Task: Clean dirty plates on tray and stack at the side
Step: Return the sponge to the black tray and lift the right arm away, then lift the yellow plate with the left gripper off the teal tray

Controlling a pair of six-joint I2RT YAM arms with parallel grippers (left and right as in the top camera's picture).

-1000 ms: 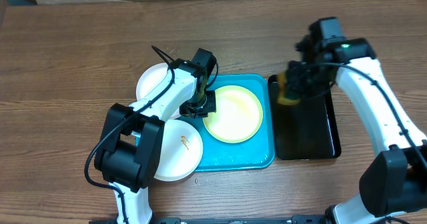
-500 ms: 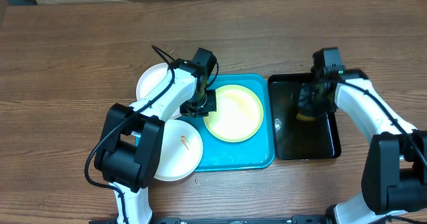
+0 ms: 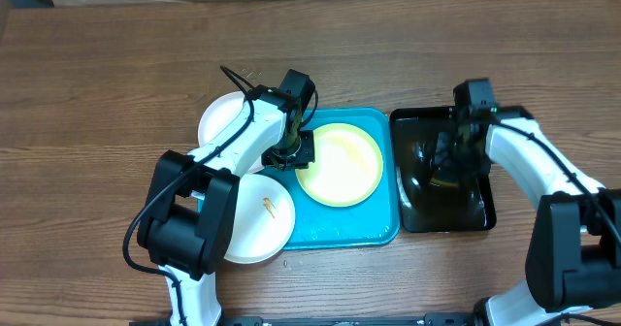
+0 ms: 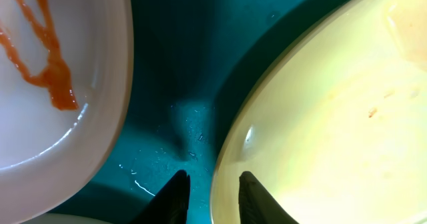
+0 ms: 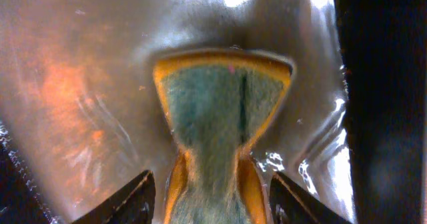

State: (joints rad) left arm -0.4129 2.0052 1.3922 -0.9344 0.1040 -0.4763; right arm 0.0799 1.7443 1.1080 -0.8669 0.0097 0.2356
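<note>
The right gripper [image 5: 211, 196] releases a sponge [image 5: 220, 97] in the black tray [image 3: 477, 208]. The yellow plate [image 3: 342, 167] lies to its left, rim between the open fingers of the left gripper [image 4: 213, 192].

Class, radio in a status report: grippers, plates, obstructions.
Left gripper open around yellow plate rim on tray. Right gripper releases sponge in black tray. Smeared white plate close beside.

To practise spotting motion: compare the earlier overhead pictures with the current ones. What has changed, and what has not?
The right gripper, now letting go of the sponge, moved from over the black tray's far left corner down into it; the sponge now sits in liquid. The left gripper stayed at the yellow-green plate's rim. The white plates and turquoise tray did not move.
</note>
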